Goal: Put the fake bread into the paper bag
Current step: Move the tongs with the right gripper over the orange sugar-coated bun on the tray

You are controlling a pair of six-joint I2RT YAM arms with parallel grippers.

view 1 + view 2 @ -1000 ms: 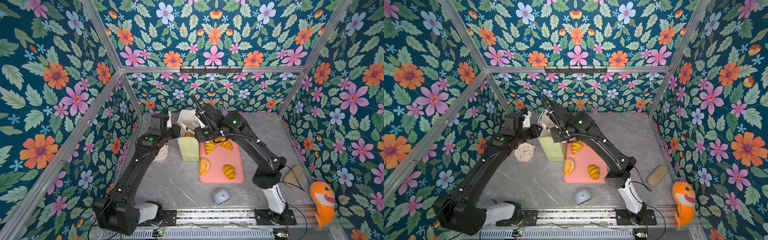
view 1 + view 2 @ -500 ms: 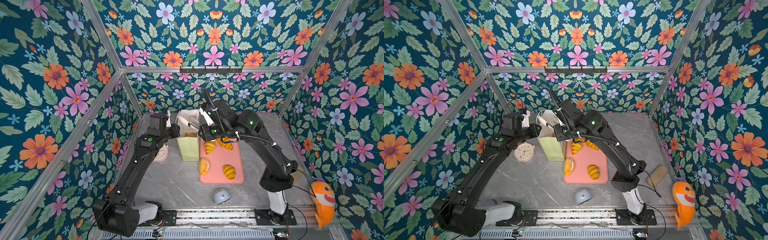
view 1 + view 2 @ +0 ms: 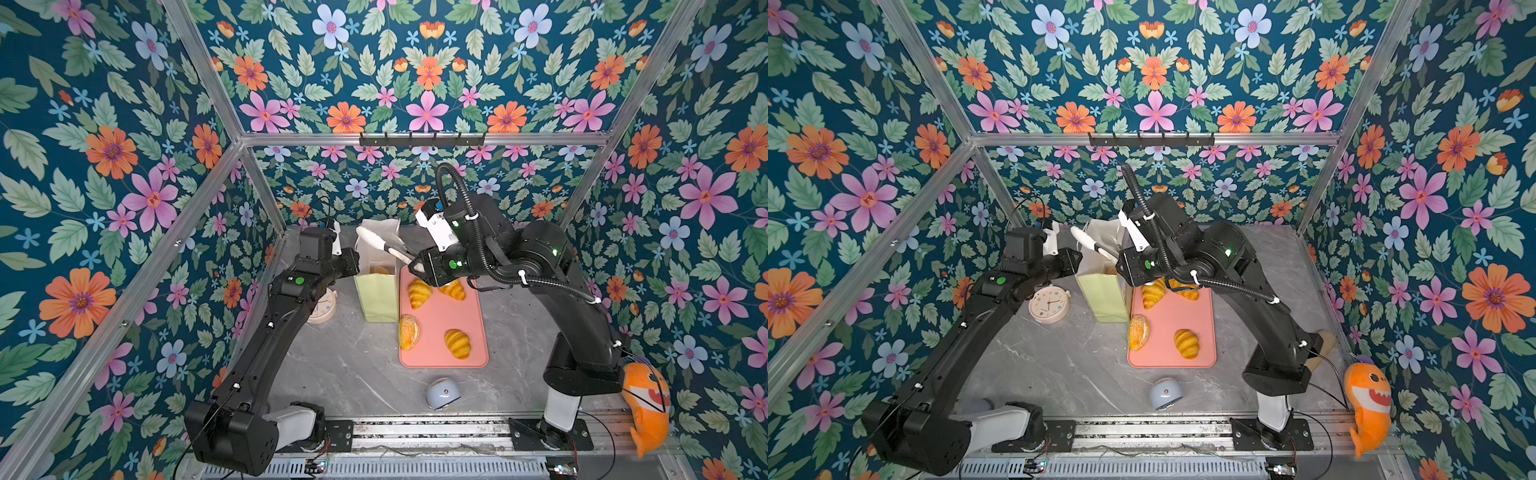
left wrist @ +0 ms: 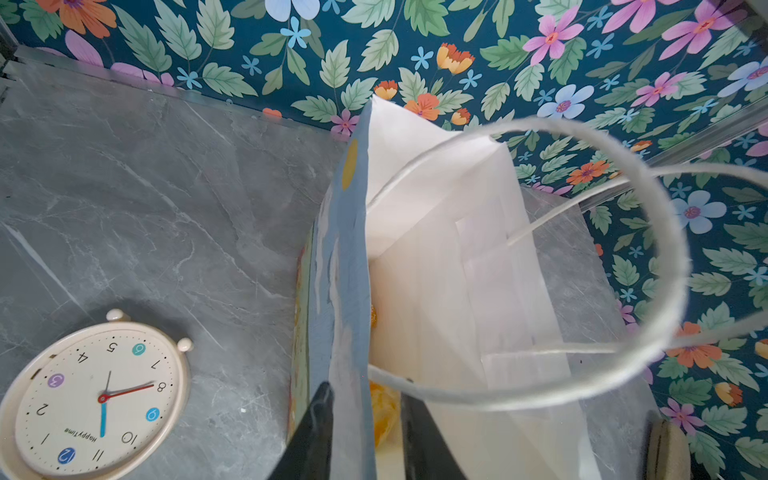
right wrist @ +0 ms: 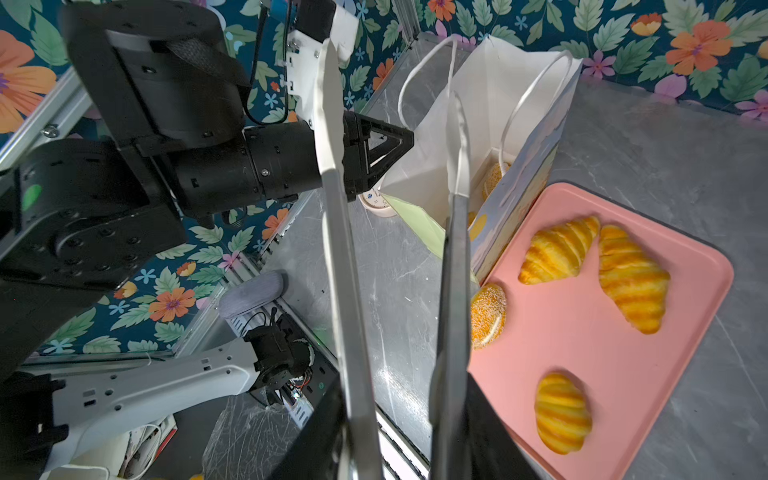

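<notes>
Tongs [image 5: 395, 257] sit clamped in the right gripper [image 3: 419, 266], tips empty above the paper bag [image 3: 376, 291], whose wall the left gripper [image 4: 365, 432] pinches. Four fake bread pieces [image 5: 559, 251] wait below; swing down, straddle one squarely, squeeze gently.

Golden-brown stripes are shown on the croissants [image 3: 419, 292], pink on the tray [image 3: 465, 320], pale green on the paper bag [image 3: 376, 299], grey marbling on the table [image 3: 353, 365].
</notes>
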